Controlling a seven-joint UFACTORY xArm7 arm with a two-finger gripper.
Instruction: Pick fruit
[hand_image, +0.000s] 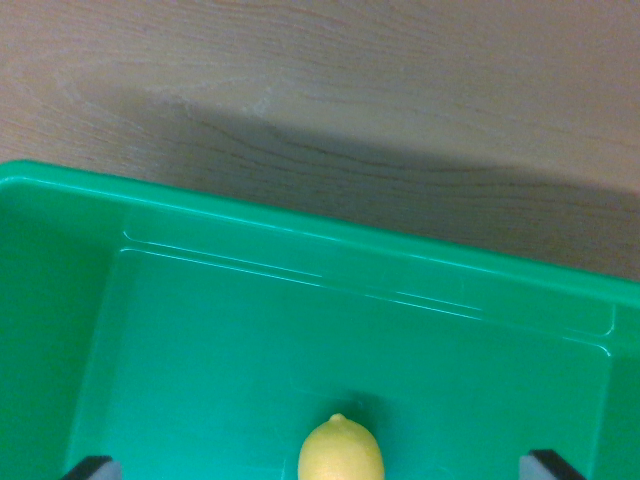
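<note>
Green plastic bin (300, 215): an open tub, taken as the landmark; its far rim runs across the wrist view and its floor fills the lower half.
Lemon (341, 452): yellow, lying on the bin floor at the bottom middle of the view, only its upper end with the nub in sight; the rest is cut off by the frame edge.
Wooden table (320, 80): pale grain beyond the far rim of the bin, with the bin's shadow across it.
Gripper (320, 470): two dark fingertips (92, 467) show at the bottom corners, one to each side of the lemon and well apart from it; the claw is spread wide and grips nothing.
Contact: none visible between fingertips and lemon.
Done: judged as the approach only; the claw straddles the fruit inside the bin.
Left: descent around the lemon, closing on it, and lifting it clear of the bin.
Other fruit: none seen in the visible part of the bin.
</note>
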